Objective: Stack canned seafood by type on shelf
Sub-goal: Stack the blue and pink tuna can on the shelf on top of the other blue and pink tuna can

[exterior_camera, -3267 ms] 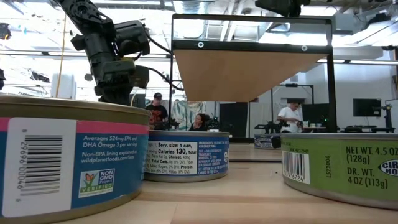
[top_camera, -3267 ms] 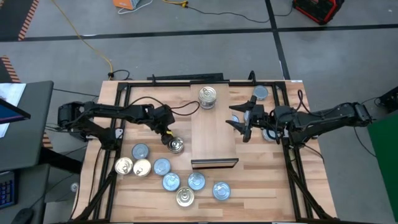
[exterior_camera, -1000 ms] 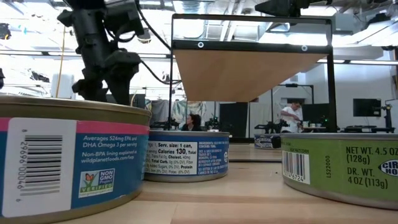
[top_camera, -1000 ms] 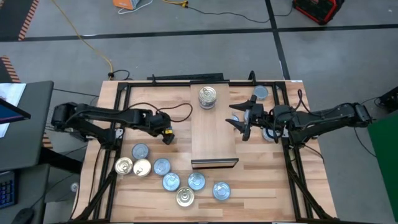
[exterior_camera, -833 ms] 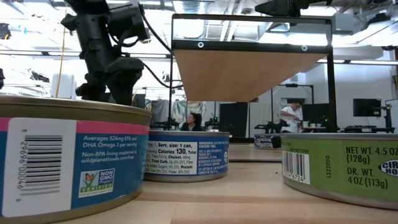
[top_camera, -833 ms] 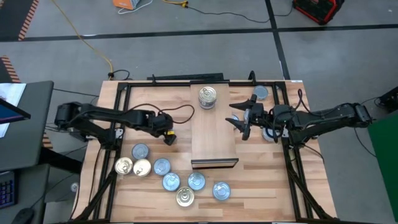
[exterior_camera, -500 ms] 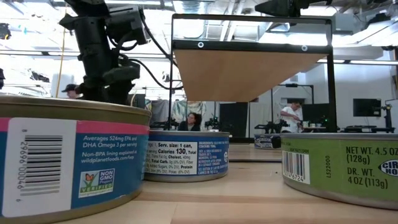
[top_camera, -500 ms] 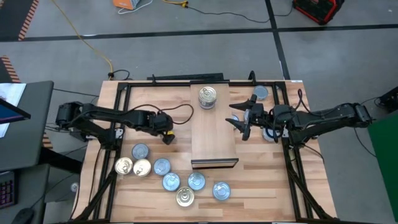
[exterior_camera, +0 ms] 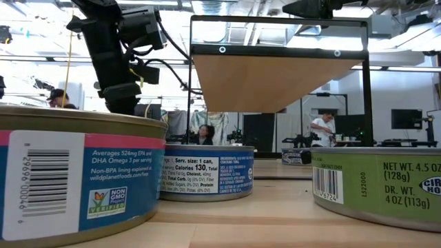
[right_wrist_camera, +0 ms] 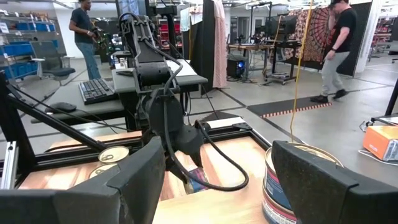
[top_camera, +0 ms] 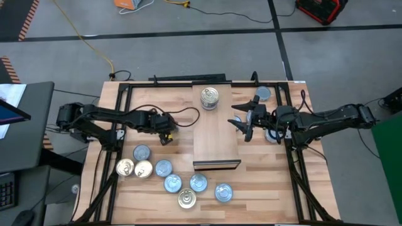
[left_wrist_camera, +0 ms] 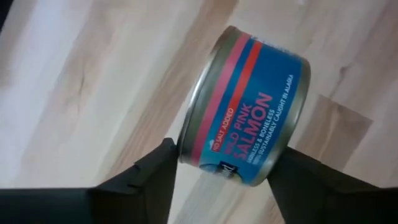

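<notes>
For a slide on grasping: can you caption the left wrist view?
Left gripper fingers straddling a blue-and-red pink salmon tin above the striped wood tabletop.

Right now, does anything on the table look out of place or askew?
Yes: the salmon can sits between the left end effector fingers, gripped by its flat ends, so it lies sideways rather than flat like the tins on the tabletop.
</notes>
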`<state>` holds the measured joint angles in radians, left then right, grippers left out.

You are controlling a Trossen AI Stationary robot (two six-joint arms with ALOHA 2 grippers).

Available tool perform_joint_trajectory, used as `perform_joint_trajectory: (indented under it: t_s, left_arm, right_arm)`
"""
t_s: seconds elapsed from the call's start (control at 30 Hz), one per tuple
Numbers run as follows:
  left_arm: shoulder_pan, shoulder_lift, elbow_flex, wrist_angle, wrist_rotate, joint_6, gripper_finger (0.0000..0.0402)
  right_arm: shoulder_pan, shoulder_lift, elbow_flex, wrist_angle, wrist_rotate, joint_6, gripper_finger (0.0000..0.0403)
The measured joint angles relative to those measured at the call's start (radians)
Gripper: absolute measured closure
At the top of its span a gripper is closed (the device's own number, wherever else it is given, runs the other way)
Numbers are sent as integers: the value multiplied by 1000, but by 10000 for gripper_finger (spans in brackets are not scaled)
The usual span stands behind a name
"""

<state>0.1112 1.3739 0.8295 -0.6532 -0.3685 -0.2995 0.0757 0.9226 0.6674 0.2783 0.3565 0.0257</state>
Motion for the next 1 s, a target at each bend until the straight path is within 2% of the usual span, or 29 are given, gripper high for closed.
perform_joint_trajectory:
  t_s: [0.13, 0.43, 0.53, 0.73, 0.83, 1.0]
  left_arm:
    - [0, 0, 0, 26, 27, 65, 213]
    - [0, -21, 0, 28, 78, 93, 206]
    - [1, -73, 0, 8, 73, 86, 211]
    - [7, -236, 0, -33, -2, 30, 210]
    - [6, -321, 0, 23, -26, 32, 211]
    - [6, -425, 0, 277, -22, 147, 210]
  right_arm:
    - [0, 0, 0, 0, 0, 0, 85]
    - [0, 0, 0, -4, 0, 1, 85]
    - [0, 0, 0, -5, 0, 2, 85]
    - [0, 0, -1, -5, 0, 3, 85]
    - [0, 0, -1, -1, 0, 3, 85]
    - [0, 0, -1, 6, 0, 2, 85]
